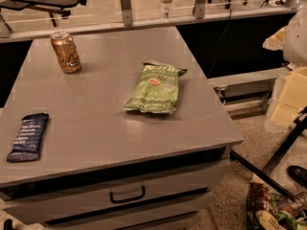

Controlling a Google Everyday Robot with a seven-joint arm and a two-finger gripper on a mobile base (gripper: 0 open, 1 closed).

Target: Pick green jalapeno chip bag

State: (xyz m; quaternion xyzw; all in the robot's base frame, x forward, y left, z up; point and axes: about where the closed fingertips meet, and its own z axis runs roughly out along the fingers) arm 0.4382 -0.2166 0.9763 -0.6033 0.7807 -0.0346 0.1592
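Starting with the gripper: it is partly in the camera view, at the right edge, but whether its fingers are spread or pressed together cannot be told. Pale white and cream shapes (291, 97) stand at the right edge; they belong to the gripper and arm.

The green jalapeno chip bag (153, 87) lies flat on the grey cabinet top (105, 123), right of centre, its lettered end pointing to the far edge and its lower end toward the near edge. Nothing touches it.

A copper-coloured can (65, 51) stands upright near the far left corner, well apart from the bag. A dark blue wrapped bar (28, 137) lies flat near the left edge, toward the front, also well apart from the bag and the can.

Below the top, a drawer front carries a dark handle (127, 194). A clear bottle (166, 0) stands on the ledge behind the cabinet. On the floor at lower right lies a brown-green multicoloured bag (273, 210), beside dark slanting bars (283, 150)
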